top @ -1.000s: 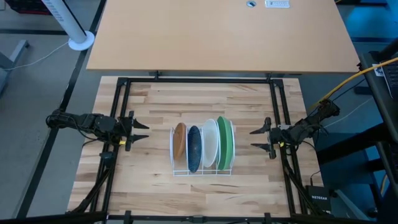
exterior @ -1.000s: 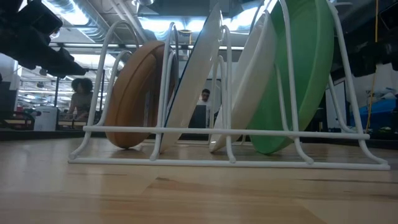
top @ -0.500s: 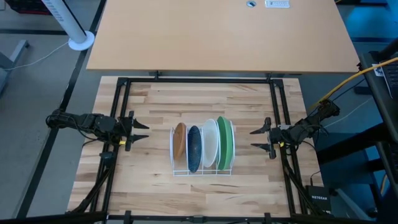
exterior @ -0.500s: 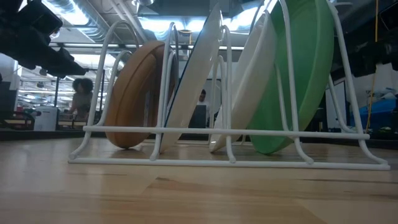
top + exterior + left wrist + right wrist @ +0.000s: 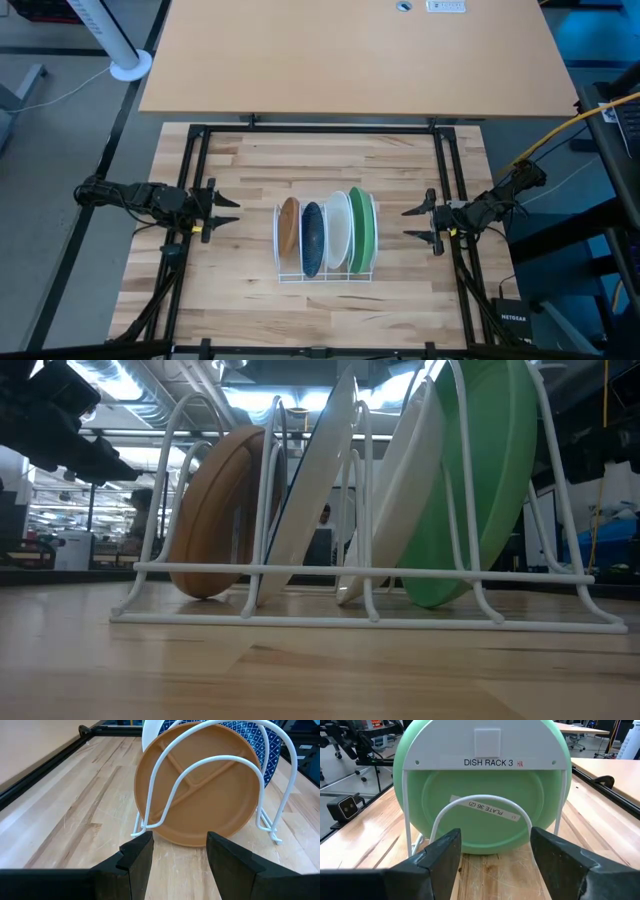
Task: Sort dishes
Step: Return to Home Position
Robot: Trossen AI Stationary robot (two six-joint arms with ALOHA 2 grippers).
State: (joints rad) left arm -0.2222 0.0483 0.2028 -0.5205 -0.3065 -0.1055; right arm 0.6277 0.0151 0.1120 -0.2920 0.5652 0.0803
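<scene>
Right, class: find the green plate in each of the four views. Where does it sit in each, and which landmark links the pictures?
High view: green plate, rightmost of the four standing plates, mid-table.
Low view: right of centre, leaning in the last slot.
Left wrist view: not in it; the tan plate fills the front.
Right wrist view: centre, behind the end wires.
Shared landmark: the white wire rack holding the plates.

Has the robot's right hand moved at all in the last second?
No. The right hand sits at the same spot against the black frame rail, open, facing the green plate.
</scene>
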